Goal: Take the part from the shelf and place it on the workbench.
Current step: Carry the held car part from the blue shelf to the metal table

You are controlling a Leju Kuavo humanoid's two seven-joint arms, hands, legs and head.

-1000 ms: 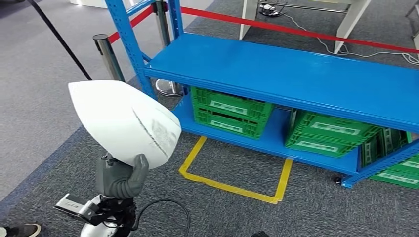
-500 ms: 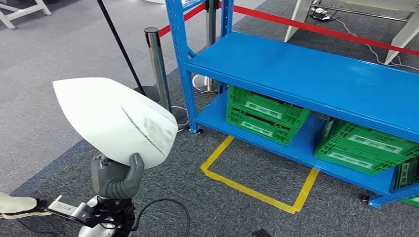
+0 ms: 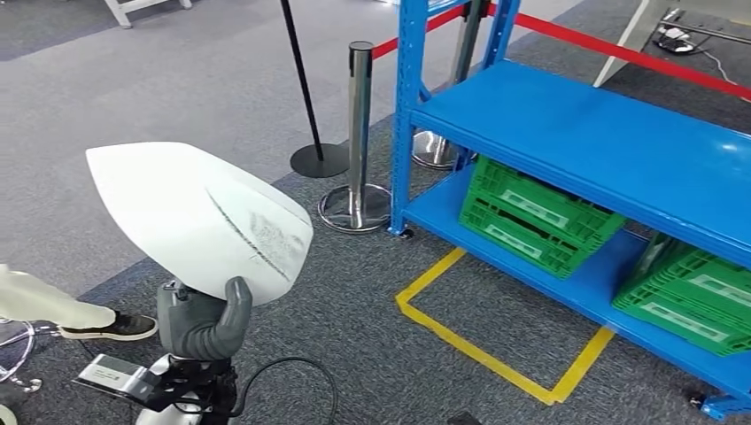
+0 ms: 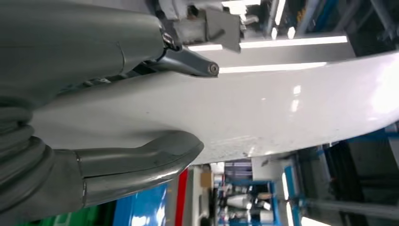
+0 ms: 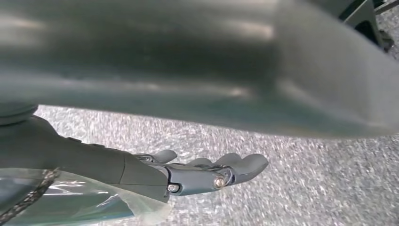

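The left hand (image 3: 202, 320) grips the white part (image 3: 199, 217) at seven o'clock, already clear of the blue shelf (image 3: 611, 142) at two o'clock; the right hand (image 5: 207, 173) hangs with fingers loosely extended, holding nothing; placing remains.

Left hand (image 4: 94, 117) around the glossy white part (image 4: 263, 113)

The left hand (image 3: 202, 319) was matte grey with a thick rounded thumb and a ribbed grey cover at the wrist; below the hand sat a silver-and-black wrist assembly, with a black cable looping out beside it. The right hand (image 5: 207, 172) was dark grey-blue, with small round silver screws at the finger pivots and clear plastic film beneath its base.
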